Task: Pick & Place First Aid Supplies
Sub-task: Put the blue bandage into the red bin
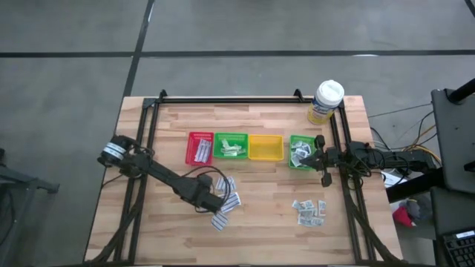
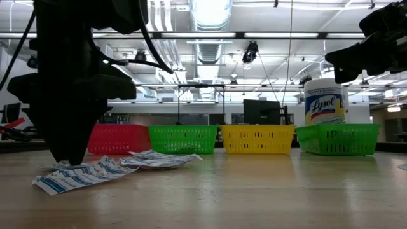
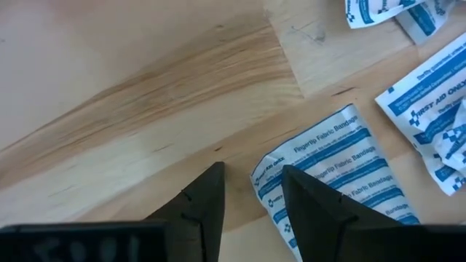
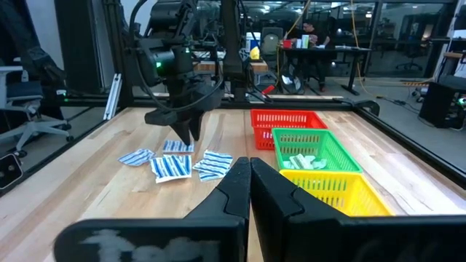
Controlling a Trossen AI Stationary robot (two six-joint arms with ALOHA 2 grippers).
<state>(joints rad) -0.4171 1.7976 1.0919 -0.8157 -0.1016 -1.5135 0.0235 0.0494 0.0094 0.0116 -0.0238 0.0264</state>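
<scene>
Blue-striped white packet (image 3: 342,171), printed "Fingertip Fabric Bandages", lies on the table (image 1: 148,222) under the left gripper (image 3: 251,196), jaws apart, one finger (image 3: 313,211) overlapping it. Right gripper (image 4: 250,191) closed, empty, over the green tray (image 1: 295,141). Tub (image 2: 325,100) reads "Lysol".

Table (image 1: 260,222): pale wood planks, smooth, slight sheen. Packets (image 3: 342,167): matt printed paper, crinkled. Trays (image 2: 257,138): slotted glossy plastic. Tub (image 2: 324,102): smooth plastic, paper label. Left fingers (image 3: 200,207): matt black plastic.

Four trays (image 1: 249,147) in a row mid-table, tub (image 1: 325,101) behind the rightmost, packet piles (image 1: 225,202) in front left and front right (image 1: 309,211).
</scene>
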